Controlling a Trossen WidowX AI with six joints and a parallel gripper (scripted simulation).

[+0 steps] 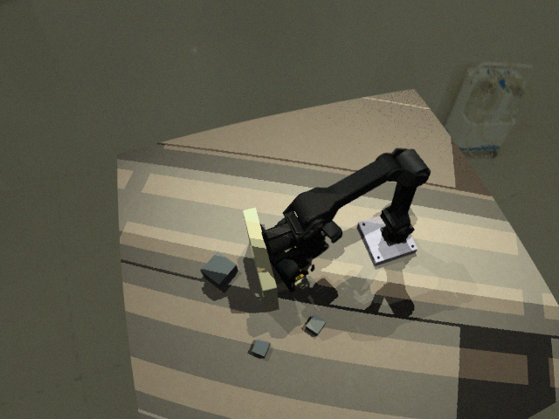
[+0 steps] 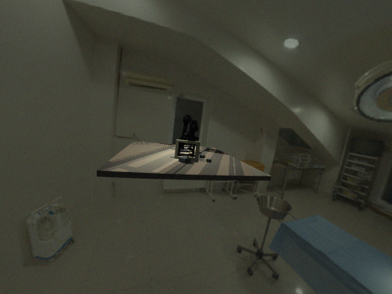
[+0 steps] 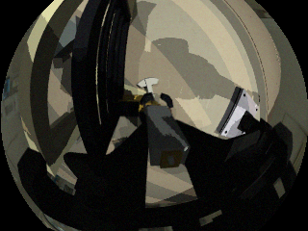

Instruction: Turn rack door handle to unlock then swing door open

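The pale yellow-green door frame (image 1: 267, 283) (image 3: 40, 91) stands upright on the table. The dark barred rack door (image 3: 87, 72) stands at an angle to the frame in the wrist view, with a gap between them, so it looks partly open; the exact angle is hard to read. My gripper (image 1: 303, 275) (image 3: 160, 125) is shut on the handle, at the door's free side. The handle's pale T-shaped end (image 3: 148, 83) shows beyond the fingertips, with gold-coloured parts (image 3: 132, 98) beside them. The fingers hide most of the handle, so its turn is unclear.
A larger grey block (image 1: 219, 265) (image 2: 184, 160) sits just left of the frame. Two small grey blocks (image 1: 314, 325) (image 1: 260, 347) lie on the table (image 1: 189, 315) near the handle end. The arm's white base plate (image 1: 376, 245) (image 3: 235, 113) is to the right.
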